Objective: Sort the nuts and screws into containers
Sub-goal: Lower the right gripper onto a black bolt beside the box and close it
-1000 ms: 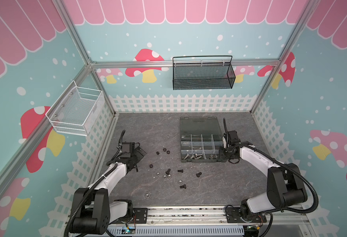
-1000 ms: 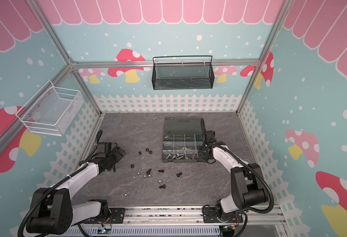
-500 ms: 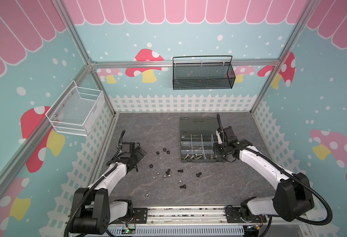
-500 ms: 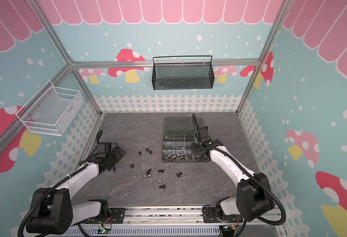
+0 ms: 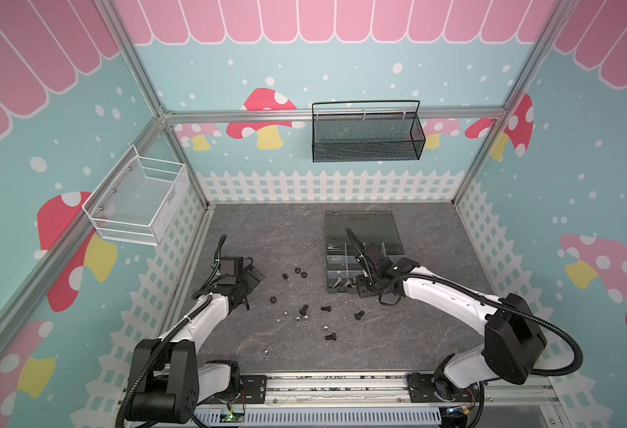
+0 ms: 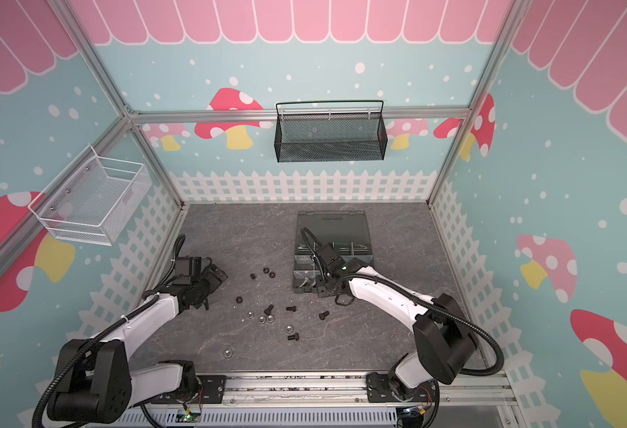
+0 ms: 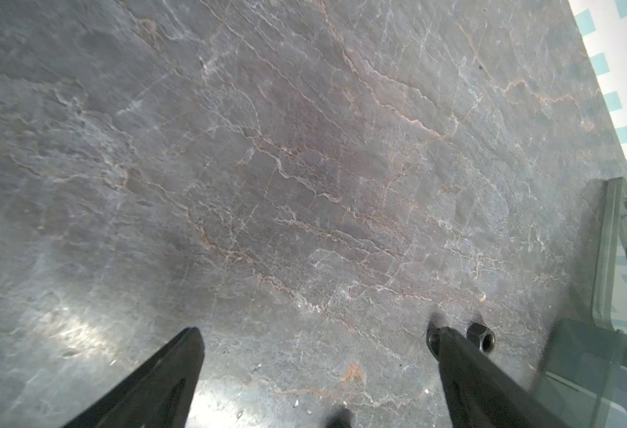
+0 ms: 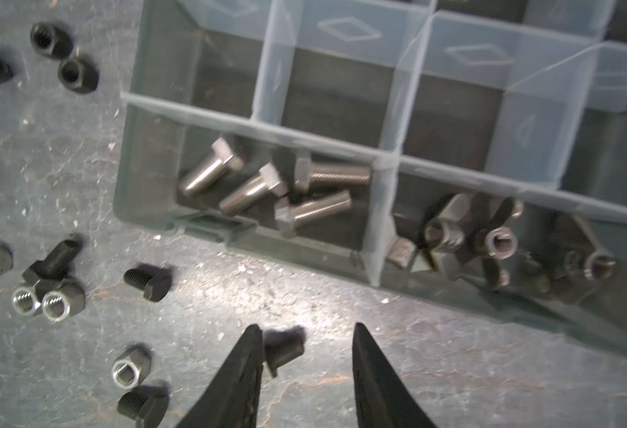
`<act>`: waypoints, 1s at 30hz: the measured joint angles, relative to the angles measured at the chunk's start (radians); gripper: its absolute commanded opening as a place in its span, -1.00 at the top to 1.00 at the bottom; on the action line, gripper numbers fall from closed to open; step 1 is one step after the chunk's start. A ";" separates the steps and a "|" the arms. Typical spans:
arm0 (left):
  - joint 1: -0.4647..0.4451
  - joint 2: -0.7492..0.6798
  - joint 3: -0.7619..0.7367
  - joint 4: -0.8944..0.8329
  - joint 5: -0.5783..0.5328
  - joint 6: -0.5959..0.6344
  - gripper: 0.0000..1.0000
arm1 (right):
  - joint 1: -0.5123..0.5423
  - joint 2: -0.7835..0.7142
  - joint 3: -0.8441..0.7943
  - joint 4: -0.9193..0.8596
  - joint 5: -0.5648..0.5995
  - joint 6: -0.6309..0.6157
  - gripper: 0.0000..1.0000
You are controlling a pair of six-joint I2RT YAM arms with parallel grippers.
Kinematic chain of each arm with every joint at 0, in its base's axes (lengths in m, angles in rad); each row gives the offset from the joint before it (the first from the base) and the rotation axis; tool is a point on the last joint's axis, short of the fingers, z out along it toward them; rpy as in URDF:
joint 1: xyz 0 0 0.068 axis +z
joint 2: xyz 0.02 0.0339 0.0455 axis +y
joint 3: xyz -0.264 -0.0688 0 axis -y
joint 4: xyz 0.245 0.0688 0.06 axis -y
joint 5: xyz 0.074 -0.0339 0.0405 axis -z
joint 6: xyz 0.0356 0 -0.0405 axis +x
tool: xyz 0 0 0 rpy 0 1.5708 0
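Over veined slate strewn with threaded screws, left pincer and right pincer gape.

The box sits on the table, to the right and toward the back. Its lid lies flat behind it. In the front row, the left corner compartment holds four screws. The next compartment to its right holds nuts (piled up, too blurry to count). Loose screws and loose nuts lie on the table left of the box and in front of it. A mesh basket hangs on the back wall, and a wire basket on the left wall.
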 measured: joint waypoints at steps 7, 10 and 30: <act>0.000 0.014 0.000 0.017 0.010 0.000 -0.99 | 0.105 0.073 0.000 -0.024 0.001 0.110 0.07; 0.000 0.026 0.000 0.023 0.018 0.000 -0.99 | 0.122 0.107 0.000 -0.032 0.011 0.142 0.03; 0.000 0.037 0.000 0.030 0.028 0.000 -1.00 | 0.129 0.203 -0.031 -0.052 0.069 0.231 -0.14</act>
